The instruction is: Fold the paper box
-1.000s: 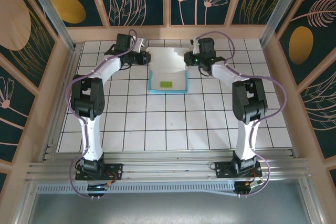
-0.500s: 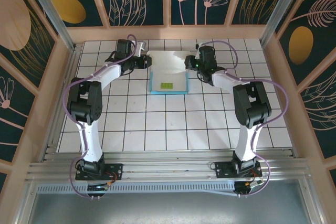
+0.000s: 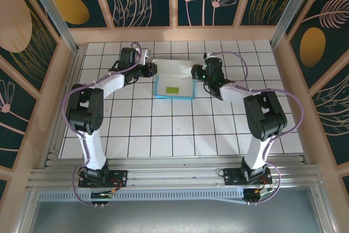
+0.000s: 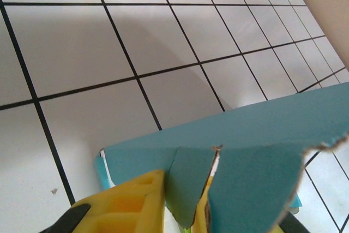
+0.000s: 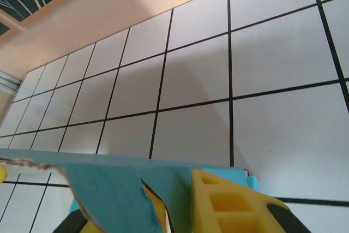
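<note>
Overhead, box (image 3: pixel 173 69): at the far middle of the table (image 3: pixel 163 129), between the two grippers, partly folded, with the pale inner face up and teal along the near and side edges.
Far part of box: a pale flap raised over the base; angle hard to tell.
Block (image 3: pixel 173 89): lime green, lying inside the box toward its near edge.
Left gripper (image 3: pixel 152 70): at the far left corner of the box, touching it.
Left jaws: almost closed, pinching a thin teal tab of the box.
Left wrist view: yellow fingers (image 4: pixel 133 203) on either side of the tab, and the teal side of the box (image 4: pixel 262 135) running off to the right, lifted above the tiles.
Right gripper (image 3: pixel 195 72): at the far right corner of the box, touching it.
Right jaws: almost closed, likewise clamped on a teal tab.
Right wrist view: yellow finger (image 5: pixel 229 200) pressed against the tab, and the teal side of the box (image 5: pixel 109 186) running off to the left, clear of the tiles.
Flap edge: ragged, brown card showing at the outer end in both wrist views.
Table: white tiles with dark lines, bare around the box.
</note>
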